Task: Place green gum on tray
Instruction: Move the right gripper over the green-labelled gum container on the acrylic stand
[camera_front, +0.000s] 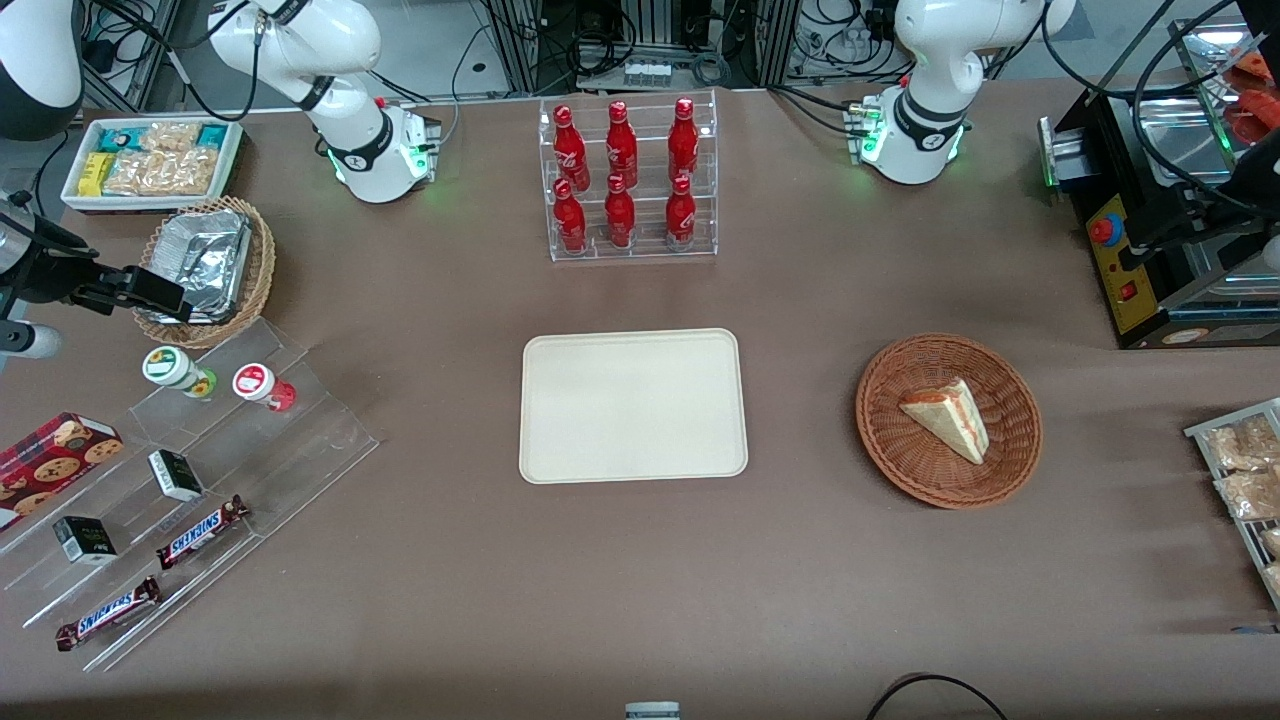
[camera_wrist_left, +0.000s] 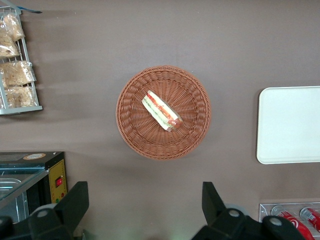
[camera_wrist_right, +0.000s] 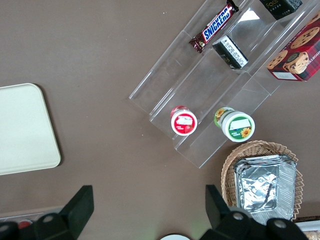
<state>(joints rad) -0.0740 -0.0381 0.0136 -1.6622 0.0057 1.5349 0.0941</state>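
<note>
My gripper (camera_wrist_right: 145, 210) is wide open and holds nothing. It hangs high over the table near the clear step shelf (camera_front: 215, 470). The green gum (camera_wrist_right: 236, 124) stands on the shelf's top step, just beside the red gum (camera_wrist_right: 183, 121). The tray (camera_front: 632, 405) sits bare in the middle of the table, well apart, so I think I must go down and grab the green 1 first.

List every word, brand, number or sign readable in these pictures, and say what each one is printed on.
"SNICKERS": on the candy bar on the clear stepped stand.
"SNICKERS": on the second candy bar, nearer the front camera.
Too small to read: the marks on the green gum lid, the red gum lid, the dark boxes, the cookie box and the red bottles.
The tray bears no text.
The open end effector hangs above the table, nothing between its fingers.
</note>
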